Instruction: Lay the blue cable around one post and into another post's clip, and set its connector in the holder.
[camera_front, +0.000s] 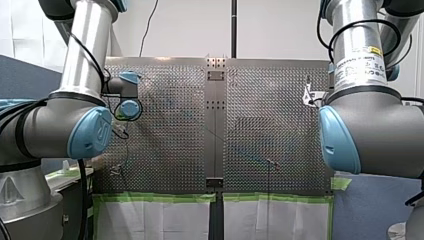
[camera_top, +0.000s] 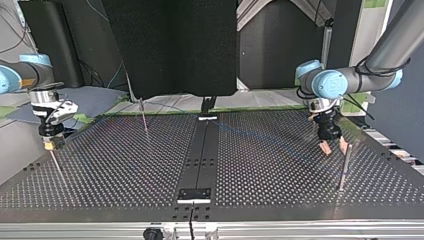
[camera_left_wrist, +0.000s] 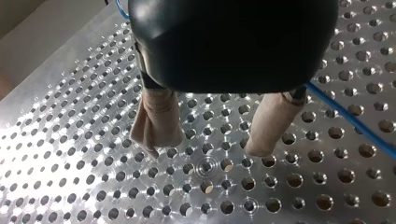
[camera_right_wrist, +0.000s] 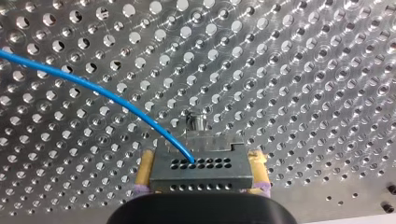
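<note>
Currently the blue cable (camera_right_wrist: 93, 88) ends in a grey, hole-faced connector (camera_right_wrist: 201, 170), which is clamped between the yellow pads (camera_right_wrist: 145, 168) of my right gripper (camera_right_wrist: 201, 161).
- From the connector the cable arcs away over the perforated table (camera_right_wrist: 303, 70) and is cut off by the right wrist view's edge.
- A small metal fitting (camera_right_wrist: 196, 123) stands just ahead of the connector; what it is, cannot tell.
- Right arm: in the top view it reaches in low at the table's left edge, wrist pointing down.
- My left gripper (camera_left_wrist: 205, 150) hangs just above the plate near the table's right edge in the top view. Its beige pads (camera_left_wrist: 156, 121) are apart with nothing between them, and the cable passes beside one finger, not touching.
- One thin post (camera_top: 344, 167) stands just beside the left gripper toward the near right corner. Another post (camera_top: 143, 117) stands toward the far edge, left of the centre strip.
- Middle of the table is open plate.
- Cable's run across the far half is faint in the top view and hard to trace.
</note>
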